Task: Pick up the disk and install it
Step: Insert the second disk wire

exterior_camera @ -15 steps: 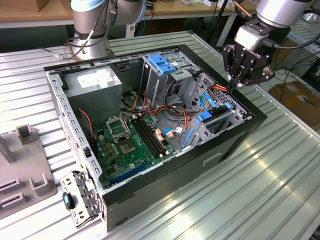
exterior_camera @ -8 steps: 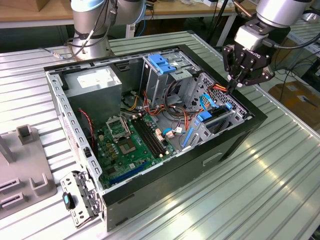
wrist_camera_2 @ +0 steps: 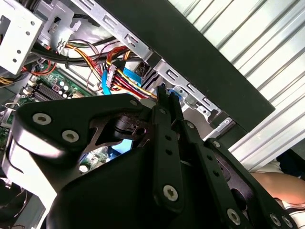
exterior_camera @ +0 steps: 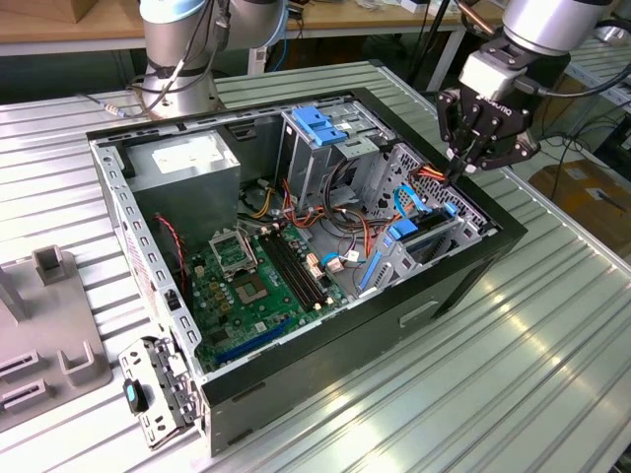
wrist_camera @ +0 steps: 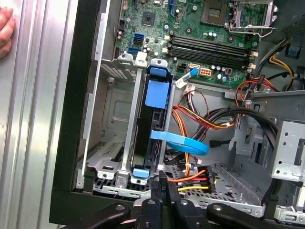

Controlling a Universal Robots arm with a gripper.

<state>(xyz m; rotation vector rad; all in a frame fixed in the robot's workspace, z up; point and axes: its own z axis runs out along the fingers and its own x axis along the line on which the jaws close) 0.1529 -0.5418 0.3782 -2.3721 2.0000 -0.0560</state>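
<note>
The disk (exterior_camera: 430,239) stands on edge in the metal bay at the corner of the open computer case (exterior_camera: 325,379) on the exterior view's right. In the first wrist view the disk (wrist_camera: 143,138) is a dark slab framed by its blue carrier, with blue tabs at both ends. My gripper (exterior_camera: 460,169) hovers just above the bay's far end, fingers nearly closed on some coloured power wires. In both wrist views the gripper (wrist_camera: 164,183) (wrist_camera_2: 164,93) sits at the bundle of coloured power wires (wrist_camera: 193,179) beside the disk's end tab.
A ridged blue latch piece (exterior_camera: 320,123) tops the drive cage at the case's back. The grey power supply (exterior_camera: 187,163) and motherboard (exterior_camera: 261,286) fill the rest. A blue flat cable (wrist_camera: 183,143) loops beside the disk. A person's hand (wrist_camera: 5,26) rests on the ribbed table.
</note>
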